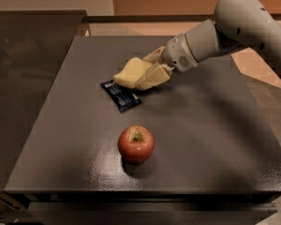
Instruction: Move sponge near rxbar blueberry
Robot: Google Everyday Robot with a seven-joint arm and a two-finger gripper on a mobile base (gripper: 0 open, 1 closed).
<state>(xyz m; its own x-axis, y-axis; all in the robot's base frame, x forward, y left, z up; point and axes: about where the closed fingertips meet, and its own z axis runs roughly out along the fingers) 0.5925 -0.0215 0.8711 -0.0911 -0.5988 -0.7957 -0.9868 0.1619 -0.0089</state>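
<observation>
Camera view
Gripper: the gripper [143, 72] sits over the far middle of the counter [215, 125], at the end of a pale grey arm [239, 22] that reaches in from the upper right.
Jaws: opening around the sponge, one cream finger [154, 55] above it and one [152, 77] below and to its right.
Sponge: the sponge [127, 74], a pale yellow foam block, juts out to the left of the jaws, tilted with its left end lower. Whether it rests on the counter or hangs just over it cannot be told.
Rxbar blueberry: the rxbar blueberry [122, 96] lies flat on the counter, set diagonally, just beside and in front of the sponge; its far end meets the sponge's lower edge in this view.
Apple: a red apple [136, 143] stands upright nearer the front edge, apart from the bar.
Counter: dark grey, flat, faintly glossy.
</observation>
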